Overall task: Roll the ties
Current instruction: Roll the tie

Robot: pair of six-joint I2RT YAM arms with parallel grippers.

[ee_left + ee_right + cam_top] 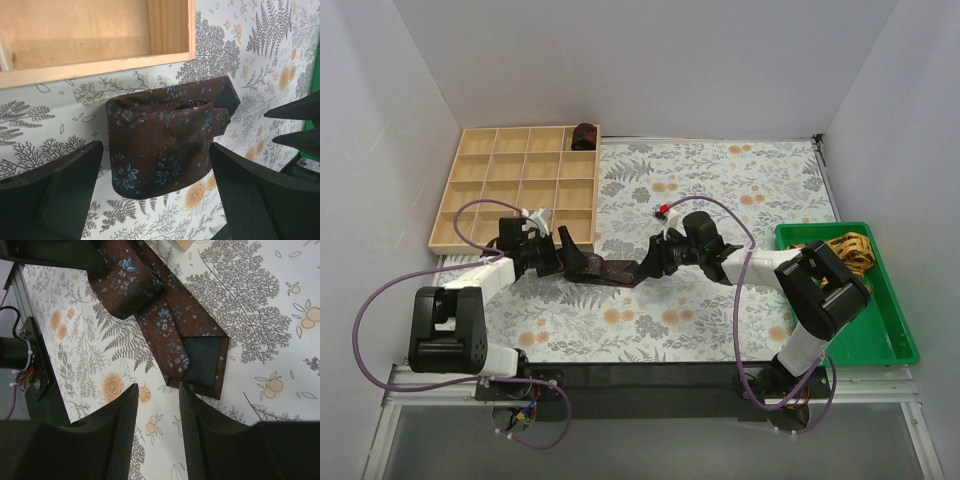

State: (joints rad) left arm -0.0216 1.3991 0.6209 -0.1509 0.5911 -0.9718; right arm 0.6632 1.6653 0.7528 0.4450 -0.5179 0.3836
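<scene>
A dark maroon tie with small blue flowers (610,270) lies on the floral tablecloth between my two grippers. Its left end is wound into a loose roll (160,150). My left gripper (156,150) is open, one finger on each side of the roll and neither touching it; it also shows in the top view (570,248). The tie's pointed tip (200,365) lies flat with its dark lining up, just beyond my right gripper (158,388), which is partly open and empty (650,264). A rolled dark tie (584,136) sits in the wooden tray's far right corner compartment. A yellow patterned tie (848,250) lies in the green bin.
The wooden compartment tray (480,225) stands at the back left, its near rim (100,67) just behind the roll. The green bin (880,330) stands at the right edge. White walls enclose the table. Purple cables loop beside both arms.
</scene>
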